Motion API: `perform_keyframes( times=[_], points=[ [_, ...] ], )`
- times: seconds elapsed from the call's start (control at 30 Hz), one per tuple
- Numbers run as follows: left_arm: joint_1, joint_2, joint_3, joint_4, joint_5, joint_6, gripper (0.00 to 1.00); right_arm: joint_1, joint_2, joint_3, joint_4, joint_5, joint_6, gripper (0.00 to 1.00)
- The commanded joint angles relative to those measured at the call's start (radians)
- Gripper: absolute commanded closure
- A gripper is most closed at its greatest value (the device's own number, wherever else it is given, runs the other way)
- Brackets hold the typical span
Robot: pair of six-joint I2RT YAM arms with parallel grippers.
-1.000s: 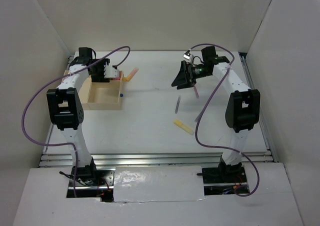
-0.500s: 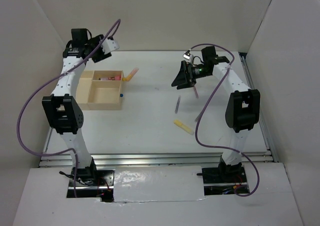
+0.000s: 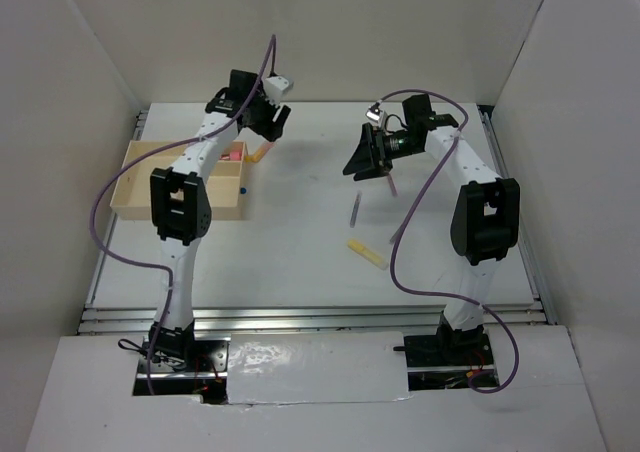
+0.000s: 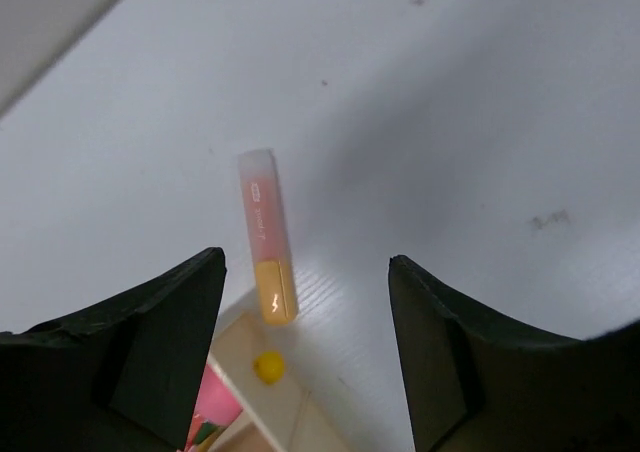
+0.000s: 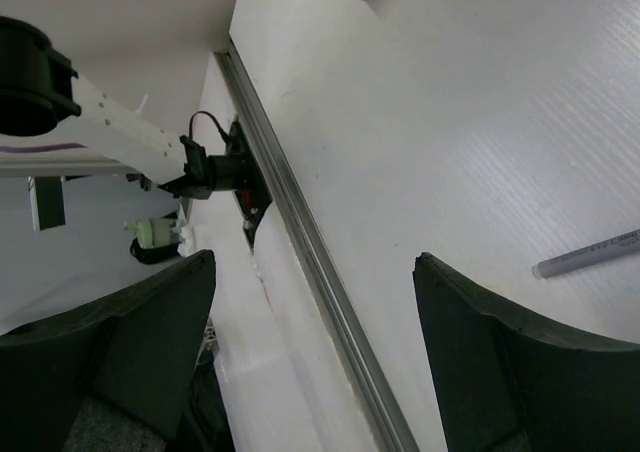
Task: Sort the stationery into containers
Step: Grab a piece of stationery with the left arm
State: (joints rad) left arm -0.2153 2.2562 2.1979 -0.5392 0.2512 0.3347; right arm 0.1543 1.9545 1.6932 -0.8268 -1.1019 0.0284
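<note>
From above, the left hand point(image 3: 268, 120) hangs open over the table point(image 3: 300, 262). The wooden tray point(image 3: 128, 187) is to its left and nearer the bases. The left wrist view shows an orange-and-pink marker point(image 4: 266, 237) lying under the gap between the spread, empty fingers, at the tray's corner. In the right wrist view, the right hand point(image 5: 312, 262) is open and empty, with a grey pen point(image 5: 590, 255) beside its right finger.

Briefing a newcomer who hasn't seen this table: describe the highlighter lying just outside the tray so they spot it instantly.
Find the wooden tray at the table's far left. Off its far right corner, below the left fingers, lies a highlighter. Unlike the plain yellow marker and thin grey pen mid-table, it is half orange, half pale pink.
</note>
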Motion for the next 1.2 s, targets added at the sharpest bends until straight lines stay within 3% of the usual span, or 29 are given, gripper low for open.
perform_keyframes(
  times=[0.0, 0.27, 1.17],
  points=[
    [0.017, 0.086, 0.107, 0.022, -0.081, -0.154, 0.21, -0.007, -0.037, -0.012, 0.018, -0.001, -0.008, 0.14],
    [0.054, 0.189, 0.126, 0.073, -0.032, -0.174, 0.13, -0.010, -0.011, -0.009, 0.020, 0.007, -0.002, 0.14],
    [0.001, 0.350, 0.146, 0.056, -0.087, -0.097, 0.12, -0.028, 0.018, -0.003, 0.029, 0.019, 0.013, 0.14]
  ],
)
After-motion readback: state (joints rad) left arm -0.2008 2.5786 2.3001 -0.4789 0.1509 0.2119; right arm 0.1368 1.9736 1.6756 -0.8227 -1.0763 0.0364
